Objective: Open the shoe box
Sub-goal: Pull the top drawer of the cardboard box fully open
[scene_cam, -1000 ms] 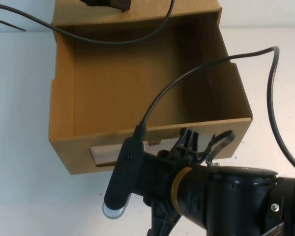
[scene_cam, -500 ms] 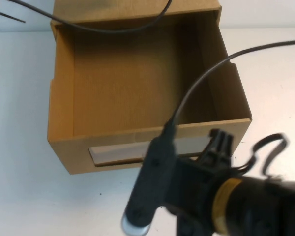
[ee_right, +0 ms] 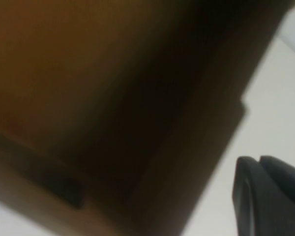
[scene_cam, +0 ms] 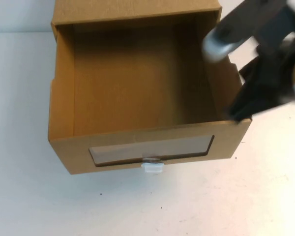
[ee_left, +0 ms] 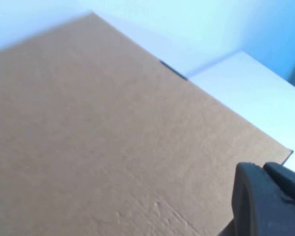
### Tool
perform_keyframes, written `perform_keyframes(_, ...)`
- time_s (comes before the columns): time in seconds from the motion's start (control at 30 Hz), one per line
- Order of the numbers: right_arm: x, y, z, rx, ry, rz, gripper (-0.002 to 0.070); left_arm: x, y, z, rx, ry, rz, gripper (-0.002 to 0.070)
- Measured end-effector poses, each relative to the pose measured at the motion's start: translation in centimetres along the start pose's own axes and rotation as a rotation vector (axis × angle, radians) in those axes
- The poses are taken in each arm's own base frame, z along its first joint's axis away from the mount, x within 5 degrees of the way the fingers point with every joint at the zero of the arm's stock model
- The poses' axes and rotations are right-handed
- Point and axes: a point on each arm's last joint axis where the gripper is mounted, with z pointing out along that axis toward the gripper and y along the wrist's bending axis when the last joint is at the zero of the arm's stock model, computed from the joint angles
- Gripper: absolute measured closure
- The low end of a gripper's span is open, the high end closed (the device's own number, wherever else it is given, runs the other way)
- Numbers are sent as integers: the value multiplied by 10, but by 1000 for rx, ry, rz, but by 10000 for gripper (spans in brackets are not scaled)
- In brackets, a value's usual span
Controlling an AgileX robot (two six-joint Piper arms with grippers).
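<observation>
Box: the brown cardboard shoe box sits in the middle of the white table. It is the drawer kind and it stands open.
Drawer: the open-topped cardboard drawer sticks out toward the robot from the outer sleeve, whose flat top shows along the far edge.
Inside: only the drawer's own bare brown floor and walls show. The right-hand side lies in shadow.
Front panel: a long clear window runs across it. A small white plastic pull tab juts out just below the window's middle, over the table.
Right arm: the dark right arm, blurred, hangs over the drawer's right wall near the front right corner, well apart from the pull tab.
Right gripper: the right gripper has its jaws pressed together with nothing between them. Its wrist view shows a dark inner corner of the drawer with the white table beside it.
Left gripper: the left gripper is out of the high view. In its own wrist view it hangs close above the sleeve's flat cardboard top. Whether it is spread or pressed together cannot be told.
</observation>
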Motion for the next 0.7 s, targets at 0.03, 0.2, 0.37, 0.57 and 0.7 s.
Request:
perform_keyframes(0.03, 0, -13, 3, 25, 16, 32, 688, -2, -2, -9, -12, -14, 9, 680)
perform_keyframes(0.2, 12, -68, 13, 69, 81, 168, 689, -5, -13, -49, -60, -42, 35, 680)
perform_keyframes(0.37, 31, -111, 1, 65, 56, 335, 689, 14, -18, -76, -126, 26, 42, 680)
perform_keyframes(0.57, 68, -120, -31, 99, -72, 443, 689, 56, -31, -101, -152, 42, 20, 680)
perform_keyframes(0.7, 99, -99, -46, 72, -172, 468, 689, 100, -40, -118, -201, -71, 35, 680)
